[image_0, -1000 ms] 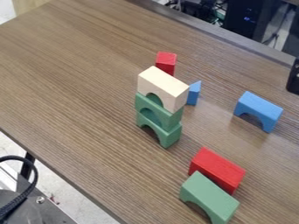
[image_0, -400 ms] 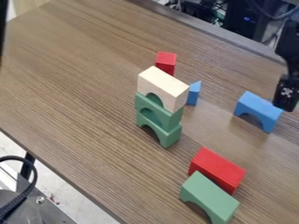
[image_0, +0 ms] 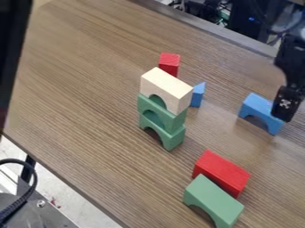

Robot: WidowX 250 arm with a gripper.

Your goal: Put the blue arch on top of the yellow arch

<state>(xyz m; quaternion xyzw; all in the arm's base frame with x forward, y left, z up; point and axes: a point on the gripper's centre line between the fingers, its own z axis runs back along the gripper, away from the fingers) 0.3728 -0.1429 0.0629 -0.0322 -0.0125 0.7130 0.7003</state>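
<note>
Gripper [image_0: 283, 114]: it had come in from the right edge, down and leftward, and overlapped the right end of the blue arch [image_0: 256, 107] in the view; whether it was open or closed, or touching the wood, I could not tell.
Blue arch: it stood on the table [image_0: 89, 111], unmoved, its opening downward, well apart from the stack.
Yellow arch: the pale wooden arch [image_0: 166, 87], presumably the target, topped 2 green arches [image_0: 163, 119], its flat top uncovered.
Nearby blocks: a small red block [image_0: 170, 62] and a blue triangle [image_0: 198, 95] were behind the stack; a red block [image_0: 220, 173] lay beside another green arch [image_0: 211, 200] in front.
Task stage: the approach seemed nearly done, with grasp, lift and placing left.
Next move: the gripper needed to straddle the blue arch squarely.
Risk: an off-centre grip could tilt it, and a low carry could topple the stack.
</note>
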